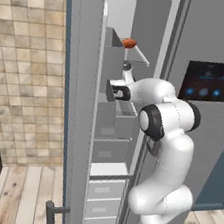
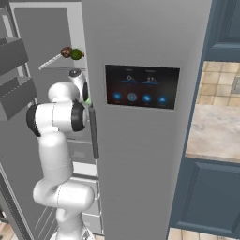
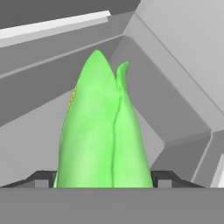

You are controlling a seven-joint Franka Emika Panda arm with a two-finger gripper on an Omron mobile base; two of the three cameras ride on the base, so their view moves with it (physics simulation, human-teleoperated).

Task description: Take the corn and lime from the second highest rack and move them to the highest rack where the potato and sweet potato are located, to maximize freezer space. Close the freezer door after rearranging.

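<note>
- The corn (image 3: 103, 131) stands between the gripper's (image 3: 104, 183) two dark finger tips in the hand view, its green husk rising toward twelve o'clock and splitting into two pointed leaf tips.
- The tips sit hard against the husk on either side, so I judge the tool closed on the cob; the contact itself is hidden at the bottom edge.
- A sliver of yellow kernels peeks out at about ten o'clock on the husk.
- Behind the corn are flat grey walls and a pale rail, the inside of the freezer (image 1: 109, 108).
- In the left base view the arm reaches in through the open freezer door (image 1: 73, 129), its wrist level with the deep grey bin below the top shelf (image 1: 142, 55).
- The sweet potato (image 1: 129, 42), an orange-brown oval, lies on that thin shelf at roughly twelve o'clock from the wrist.
- In the right base view a dark round thing and a green round one (image 2: 76, 54) sit side by side on the same shelf; the green one may be the lime.
- Handling, as I judge it: the cob looks stiff and fairly light, long and tapered, with a smooth waxy husk that could slide.
- A hold across the thick lower body seems safest, since the leaf tips would bend.
</note>
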